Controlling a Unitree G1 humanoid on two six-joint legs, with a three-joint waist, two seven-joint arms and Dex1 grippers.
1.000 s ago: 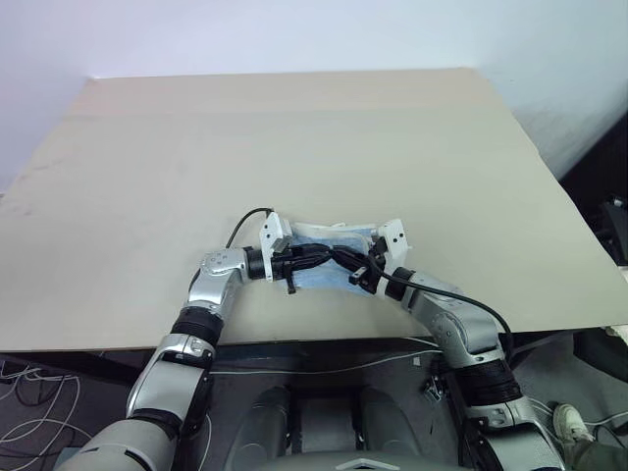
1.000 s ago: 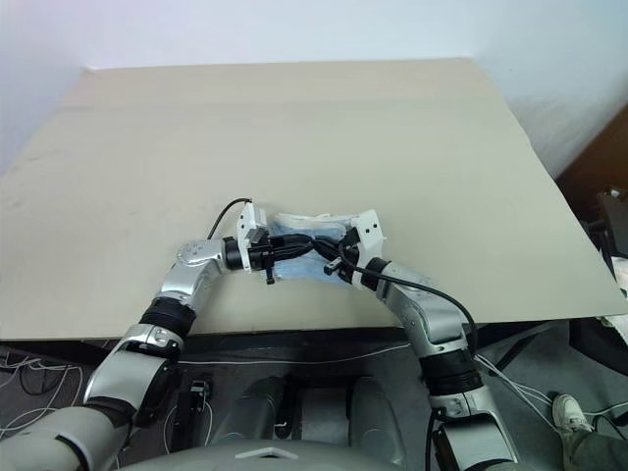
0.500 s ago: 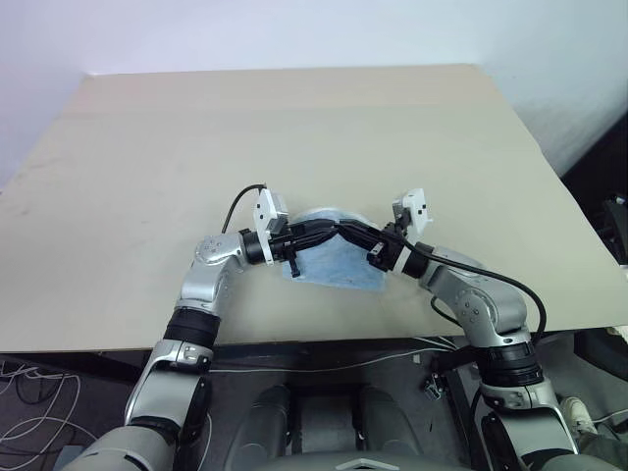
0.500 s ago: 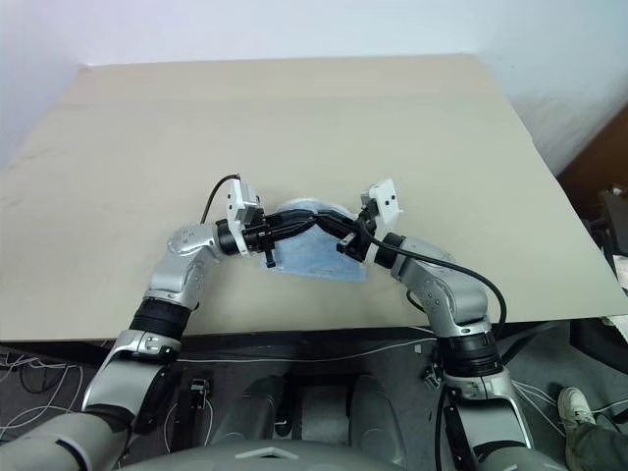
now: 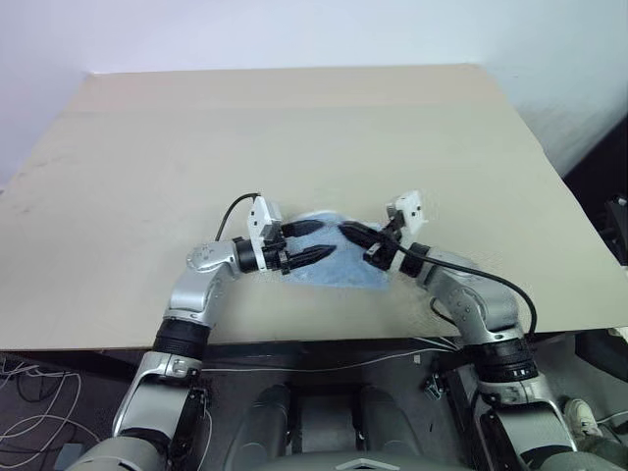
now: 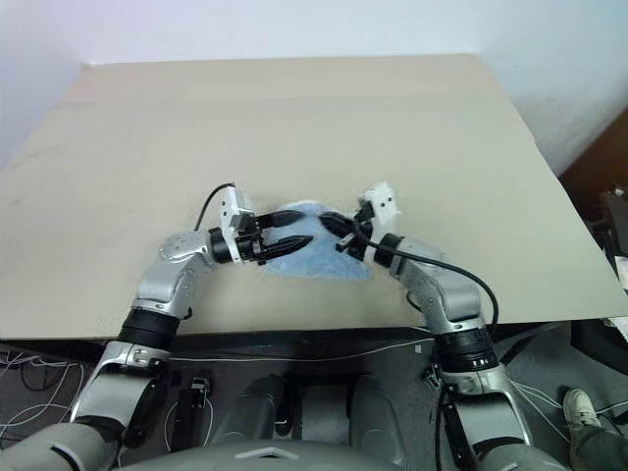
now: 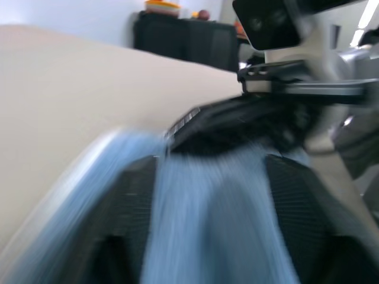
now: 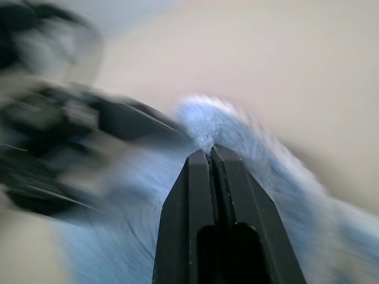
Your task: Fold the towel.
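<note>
1. The towel (image 5: 329, 257) lies bunched near the table's (image 5: 294, 137) front edge.
2. Left gripper (image 5: 316, 240) is at the towel's left, fingers spread apart.
3. Right gripper (image 5: 345, 232), at the towel's right, pinches the towel's raised fold.

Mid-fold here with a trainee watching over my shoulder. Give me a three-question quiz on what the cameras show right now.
1. True or false: the left gripper stands open.
2. Which gripper is pinching the towel? A) left B) right C) both
3. Fill in: the towel lies bunched on the ____, between the two grippers.

Key: 1 true, its fingers are spread apart over the cloth. 2 B, the right gripper is shut with blue cloth at its fingertips, as its wrist view shows. 3 table.
</note>
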